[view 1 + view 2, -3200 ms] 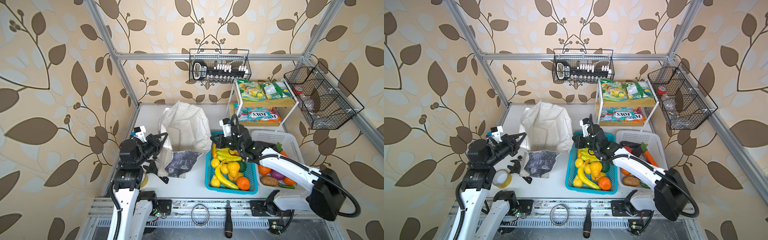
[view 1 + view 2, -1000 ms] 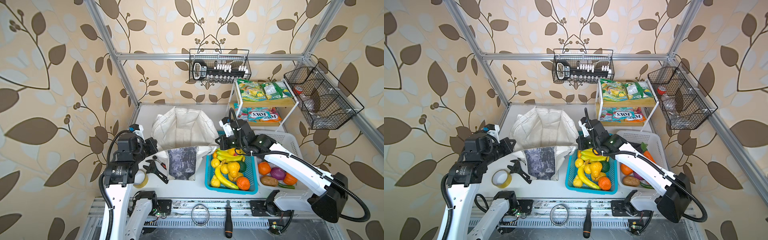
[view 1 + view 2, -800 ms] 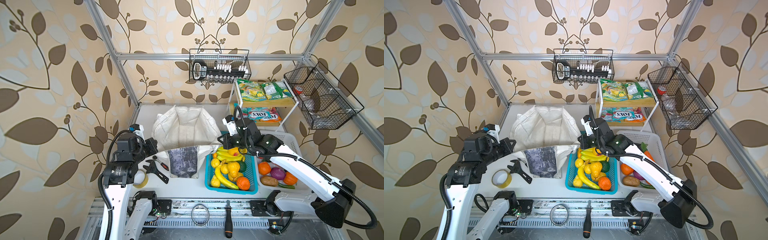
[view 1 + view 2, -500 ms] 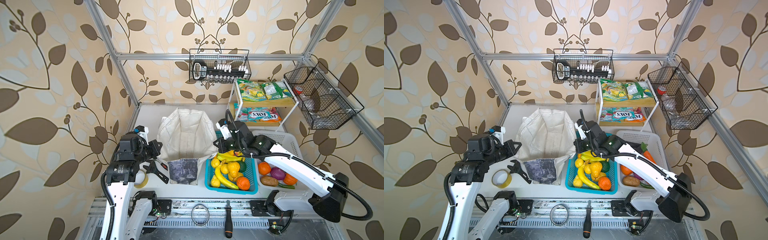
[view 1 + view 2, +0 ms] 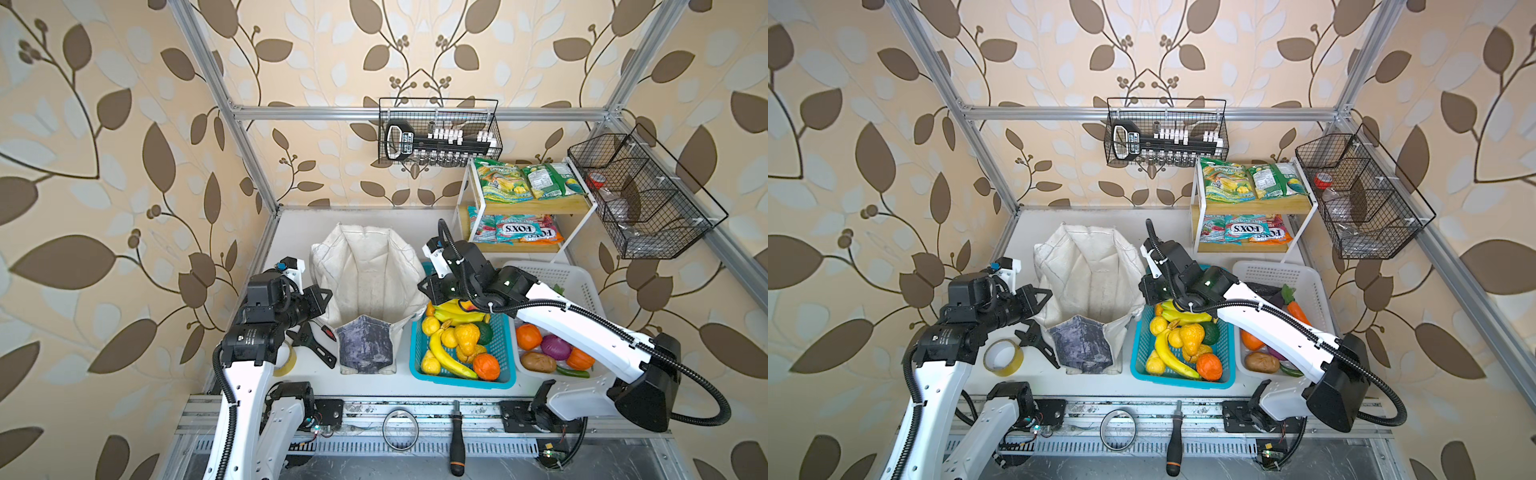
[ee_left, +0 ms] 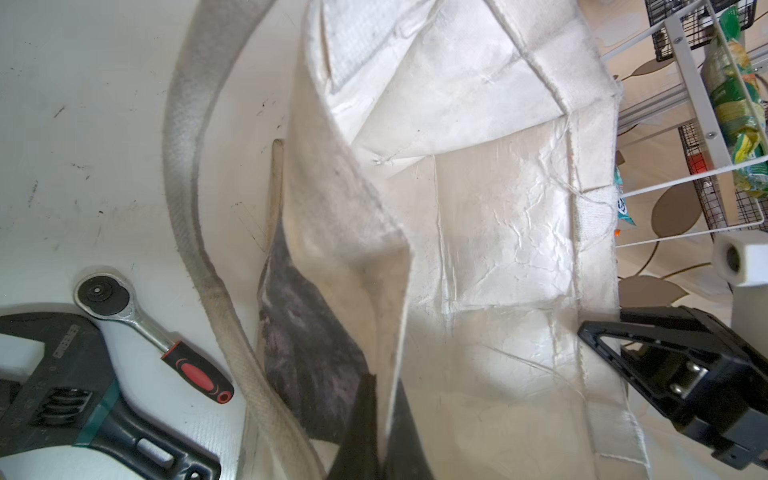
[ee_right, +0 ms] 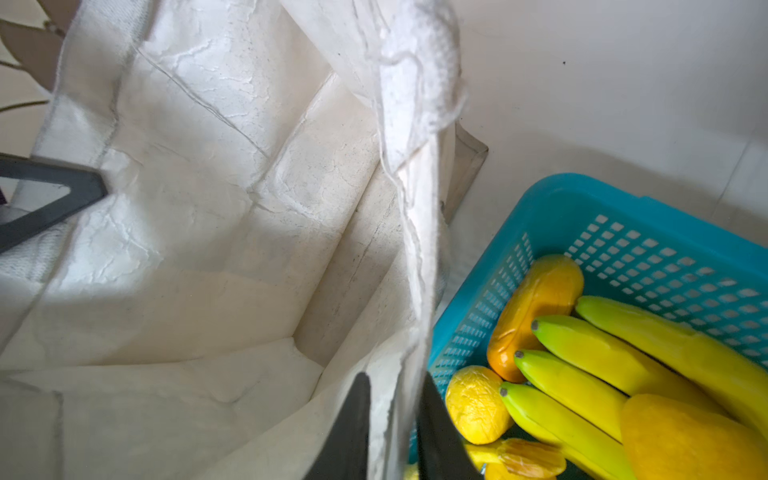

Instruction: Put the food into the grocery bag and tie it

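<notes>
The grocery bag [image 5: 365, 282] [image 5: 1088, 282] stands open mid-table, its grey-blue panel facing the front. My left gripper [image 5: 326, 297] [image 6: 384, 436] is shut on the bag's left rim. My right gripper [image 5: 422, 286] [image 7: 395, 424] stands open, the bag's right rim [image 7: 419, 257] hanging between its parted fingers. Inside, the bag shows only bare cloth. Two green-and-yellow snack packets [image 5: 500, 180] [image 5: 548, 178] lie on the top shelf. The carrot [image 5: 1296, 311] rests in the white basket. Yellow toy fruits [image 5: 432, 324] [image 7: 476, 403] lie in the blue basket.
The blue basket [image 5: 457, 380] touches the bag's right side, with the white basket [image 5: 552, 274] beyond it. FOX'S packets [image 5: 519, 230] fill the lower shelf. A wrench [image 5: 316, 345], a ratchet [image 6: 124, 303] and a tape roll [image 5: 1003, 357] lie left of the bag.
The bag's mouth, stretched wide a second ago, has narrowed as both arms came inward. The right gripper's fingers have parted round the rim. The left grip is unchanged.
</notes>
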Controlling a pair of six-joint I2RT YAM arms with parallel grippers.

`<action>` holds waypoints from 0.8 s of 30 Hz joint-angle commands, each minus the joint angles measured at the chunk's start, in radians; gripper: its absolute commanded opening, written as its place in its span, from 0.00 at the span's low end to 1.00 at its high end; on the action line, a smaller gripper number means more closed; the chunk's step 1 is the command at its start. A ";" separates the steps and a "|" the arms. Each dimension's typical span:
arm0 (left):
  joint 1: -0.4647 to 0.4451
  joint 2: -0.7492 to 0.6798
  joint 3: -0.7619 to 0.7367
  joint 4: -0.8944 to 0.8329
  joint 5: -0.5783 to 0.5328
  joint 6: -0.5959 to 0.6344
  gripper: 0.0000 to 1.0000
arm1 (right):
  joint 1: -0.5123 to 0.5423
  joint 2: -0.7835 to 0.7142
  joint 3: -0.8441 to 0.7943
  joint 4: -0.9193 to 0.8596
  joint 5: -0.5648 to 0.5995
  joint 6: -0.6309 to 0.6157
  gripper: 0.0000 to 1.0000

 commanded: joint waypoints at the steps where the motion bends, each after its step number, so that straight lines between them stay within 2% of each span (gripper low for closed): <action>1: 0.009 -0.014 -0.013 0.022 0.017 -0.002 0.00 | -0.005 -0.070 0.023 0.002 0.048 -0.032 0.53; 3: 0.009 -0.018 -0.019 0.021 0.013 0.002 0.00 | -0.005 -0.136 0.010 0.017 0.100 -0.053 0.73; 4: 0.009 -0.020 -0.019 0.016 0.004 0.003 0.00 | -0.004 -0.182 -0.004 0.033 0.137 -0.065 0.96; 5: 0.009 -0.024 -0.020 0.013 -0.004 0.002 0.00 | -0.003 -0.223 -0.028 0.056 0.162 -0.081 1.00; 8: 0.010 -0.039 -0.029 0.021 -0.014 -0.010 0.00 | -0.035 -0.371 -0.113 0.117 0.167 -0.159 1.00; 10: 0.010 -0.047 -0.040 0.037 -0.001 -0.023 0.00 | -0.091 -0.462 -0.167 0.132 0.142 -0.157 1.00; 13: 0.009 -0.056 -0.062 0.074 0.042 -0.035 0.00 | -0.212 -0.539 -0.195 0.058 -0.089 -0.137 1.00; 14: 0.009 -0.059 -0.065 0.084 0.047 -0.041 0.00 | -0.227 -0.543 -0.192 0.005 -0.088 -0.129 1.00; 17: 0.009 -0.054 -0.049 0.084 0.051 -0.047 0.00 | -0.229 -0.553 -0.203 -0.125 0.050 -0.093 1.00; 19: 0.010 -0.052 -0.035 0.073 0.052 -0.042 0.00 | -0.226 -0.562 -0.230 -0.188 0.093 -0.074 1.00; 21: 0.010 -0.052 -0.029 0.077 0.055 -0.043 0.00 | -0.222 -0.571 -0.275 -0.221 0.116 -0.057 0.97; 23: 0.010 -0.049 -0.014 0.072 0.058 -0.040 0.00 | -0.217 -0.583 -0.334 -0.214 0.070 -0.068 0.86; 24: 0.010 -0.049 -0.006 0.063 0.059 -0.034 0.00 | -0.213 -0.584 -0.365 -0.207 0.048 -0.069 0.85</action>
